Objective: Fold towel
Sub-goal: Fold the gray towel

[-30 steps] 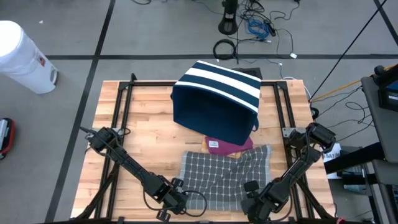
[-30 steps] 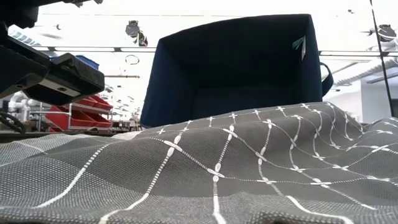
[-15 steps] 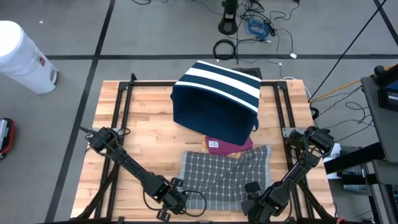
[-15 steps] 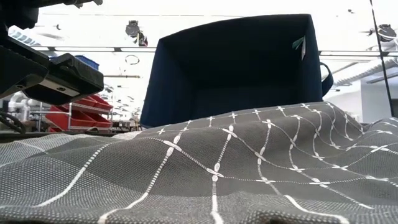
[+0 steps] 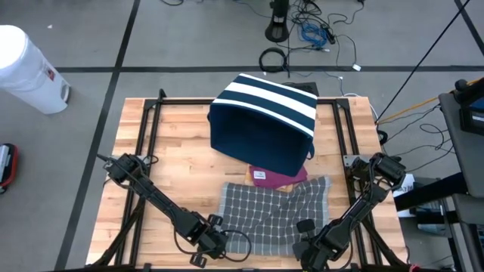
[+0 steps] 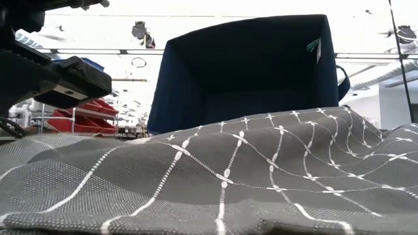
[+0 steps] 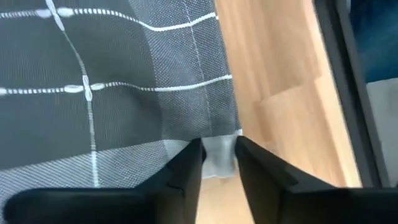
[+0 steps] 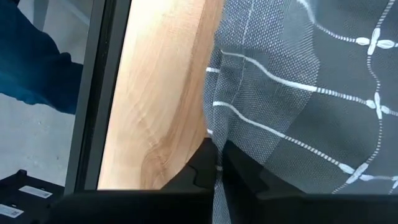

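Left gripper (image 7: 217, 163) at the near left corner of the towel (image 5: 274, 209), fingers (image 7: 186, 169) slightly apart with the corner's hem between them, not visibly pinched; right gripper (image 8: 217, 163) at the near right corner, fingers (image 8: 200, 165) pressed together on the towel's edge; grey checked towel spread flat on the wooden table (image 5: 178, 143) along its near edge, between both grippers; far edge over a pink cloth (image 5: 276, 178); navy striped basket (image 5: 264, 121) tipped on its side just behind, opening toward the towel.
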